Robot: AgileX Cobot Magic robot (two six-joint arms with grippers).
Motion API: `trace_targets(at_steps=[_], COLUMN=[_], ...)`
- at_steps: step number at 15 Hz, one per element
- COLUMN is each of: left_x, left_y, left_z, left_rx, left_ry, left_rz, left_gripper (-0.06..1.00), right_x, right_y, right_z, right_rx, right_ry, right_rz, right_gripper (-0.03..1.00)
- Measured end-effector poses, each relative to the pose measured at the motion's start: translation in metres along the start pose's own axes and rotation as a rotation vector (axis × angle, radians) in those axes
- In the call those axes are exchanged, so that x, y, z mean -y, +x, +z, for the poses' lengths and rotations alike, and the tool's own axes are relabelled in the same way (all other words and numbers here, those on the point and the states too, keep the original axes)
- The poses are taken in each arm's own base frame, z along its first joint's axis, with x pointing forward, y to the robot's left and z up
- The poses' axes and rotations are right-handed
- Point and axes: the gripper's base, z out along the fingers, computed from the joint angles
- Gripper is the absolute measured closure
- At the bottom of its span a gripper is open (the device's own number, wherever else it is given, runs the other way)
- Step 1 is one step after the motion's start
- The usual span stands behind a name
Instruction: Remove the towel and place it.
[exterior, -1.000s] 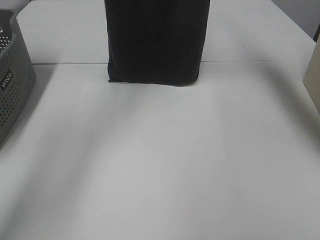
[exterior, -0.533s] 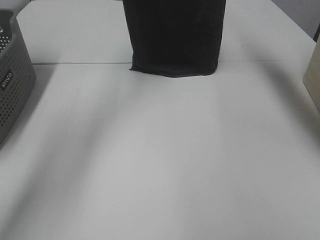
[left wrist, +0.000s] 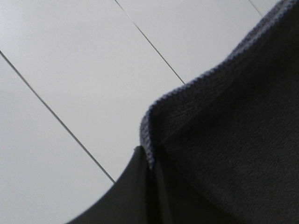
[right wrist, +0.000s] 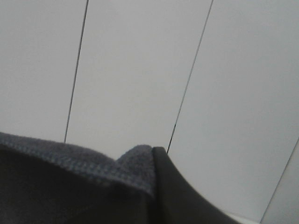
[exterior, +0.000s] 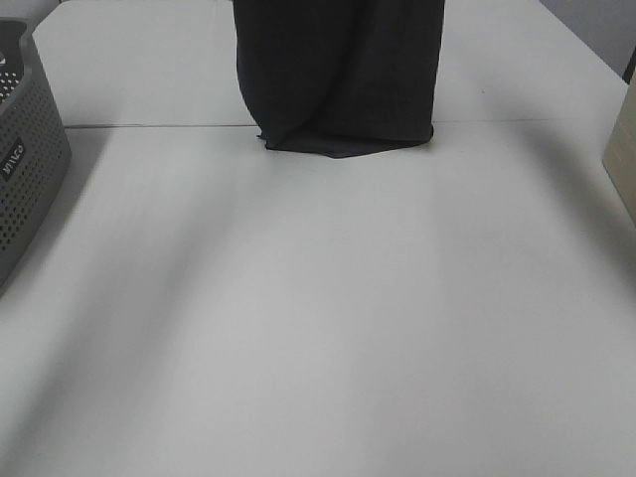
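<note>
**Left claw (left wrist: 148, 162) and right claw (right wrist: 153, 158) both clamped on the towel (exterior: 338, 70)**

Each claw pinches a hemmed corner up high. The towel hangs as a dark sheet over the far middle of the table (exterior: 318, 328), and its lower edge bunches where it touches down. It's well apart from the grey basket (exterior: 25, 169). Removal looks done to me; laying it flat and letting go remain.

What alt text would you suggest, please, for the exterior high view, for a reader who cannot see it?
A dark towel hangs from above the picture's top edge, its lower edge bunching where it seems to meet the white table at the far side. A grey perforated basket stands at the table's left edge; no arm shows.
</note>
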Motion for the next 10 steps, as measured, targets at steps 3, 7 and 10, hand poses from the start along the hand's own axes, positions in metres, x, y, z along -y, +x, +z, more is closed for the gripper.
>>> trace_targets(at_steps=[3, 7, 10], left_x=[0.010, 0.003, 0.000], left_y=[-0.004, -0.024, -0.029], left_z=[-0.009, -0.042, -0.069], left_rx=[-0.169, -0.424, -0.644], left_ry=[0.213, 0.471, 0.612], left_rz=[-0.035, -0.146, -0.206], left_gripper=[0.94, 0.94, 0.94], right_x=[0.003, 0.003, -0.004], right_y=[-0.001, -0.007, -0.006], right_z=[-0.014, -0.052, -0.086], right_rx=[-0.193, -0.543, -0.823], right_ry=[-0.019, -0.108, -0.274], right_rz=[0.062, 0.125, 0.097], right_gripper=[0.96, 0.96, 0.96])
